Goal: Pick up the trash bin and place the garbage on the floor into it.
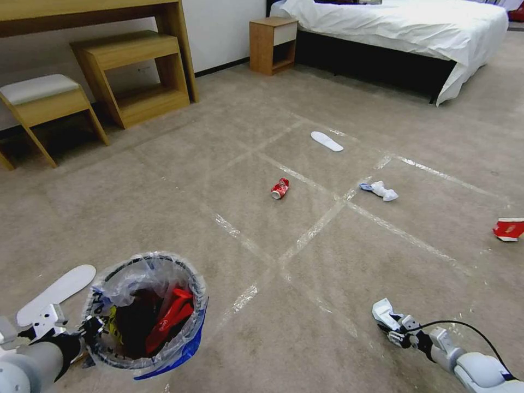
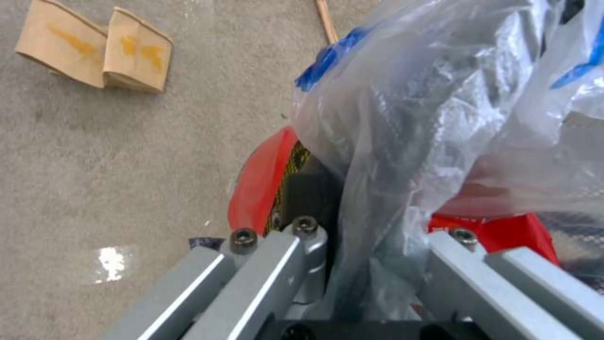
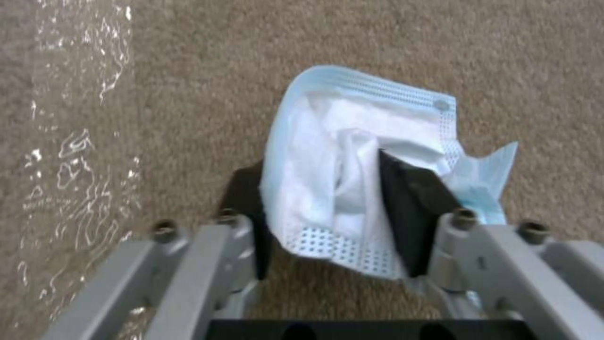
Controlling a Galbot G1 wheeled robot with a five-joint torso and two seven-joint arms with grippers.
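The trash bin point(image 1: 144, 311), lined with a crinkled clear bag and holding red rubbish, hangs at the lower left. My left gripper point(image 1: 90, 327) is shut on its rim point(image 2: 277, 184), with the bag bunched between the fingers. My right gripper point(image 1: 394, 326), low at the right, is closing on a blue-white face mask point(image 3: 352, 123). Garbage on the floor point(image 1: 218, 136): a crushed red can point(image 1: 280, 188), a white insole point(image 1: 326, 141), crumpled white paper point(image 1: 380, 190), a red-white carton point(image 1: 508, 228), another insole point(image 1: 54, 293) beside the bin, a brown cardboard scrap point(image 2: 94, 52) and a wooden stick point(image 2: 327, 21).
A wooden desk point(image 1: 87, 11), a low shelf point(image 1: 134, 76) and a padded stool point(image 1: 43, 103) stand along the back left wall. A nightstand point(image 1: 273, 43) and a bed point(image 1: 393, 33) are at the back right. Shiny tape strips point(image 1: 314, 229) cross the carpet.
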